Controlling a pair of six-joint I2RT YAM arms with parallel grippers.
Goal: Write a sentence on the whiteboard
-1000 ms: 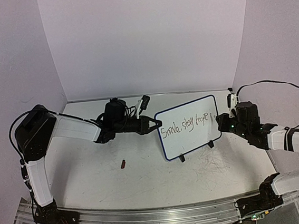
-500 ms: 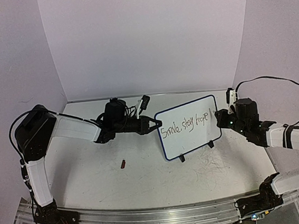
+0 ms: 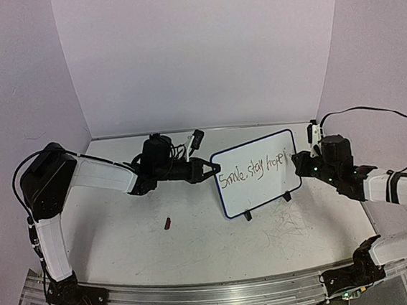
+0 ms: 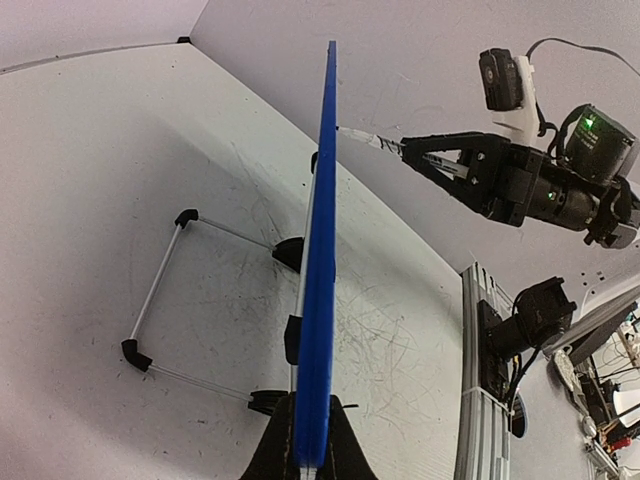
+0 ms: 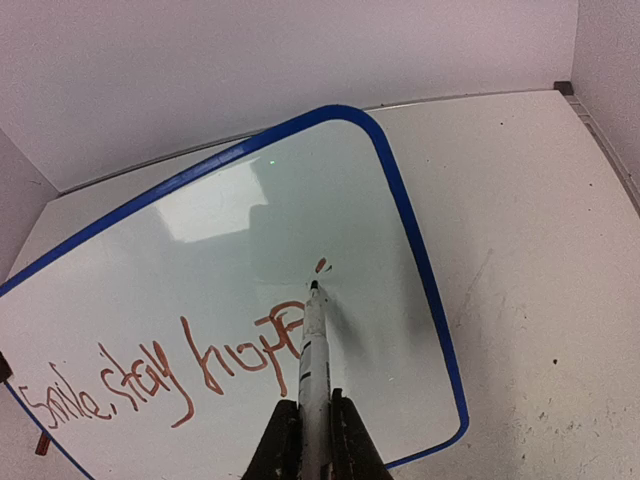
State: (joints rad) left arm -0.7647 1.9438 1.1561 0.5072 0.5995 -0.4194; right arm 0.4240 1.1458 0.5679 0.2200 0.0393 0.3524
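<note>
We've got "Smile, stay hope" down as the sentence (image 5: pixel 170 375) on the whiteboard (image 3: pixel 265 190), which stands mid-counter (image 3: pixel 197 239). One short stroke past that is there too, so we reckon only the word's ending is left. Left gripper (image 4: pixel 305 455) is clamped on the board's left edge, and right gripper (image 5: pixel 315 438) is squeezed around the marker (image 5: pixel 313 340). Can't tell if the tip actually touches. That small dark thing (image 3: pixel 168 223) on the counter is most likely the marker's cap.

Board (image 4: pixel 322 250) edge-on, upright, blue frame pinched by left gripper (image 4: pixel 306 462) at bottom. Wire stand (image 4: pixel 160 290) rests on scuffed table (image 4: pixel 100 150), left of board. Right gripper (image 4: pixel 408 150) holds marker (image 4: pixel 362 139), tip at board's right face.
</note>
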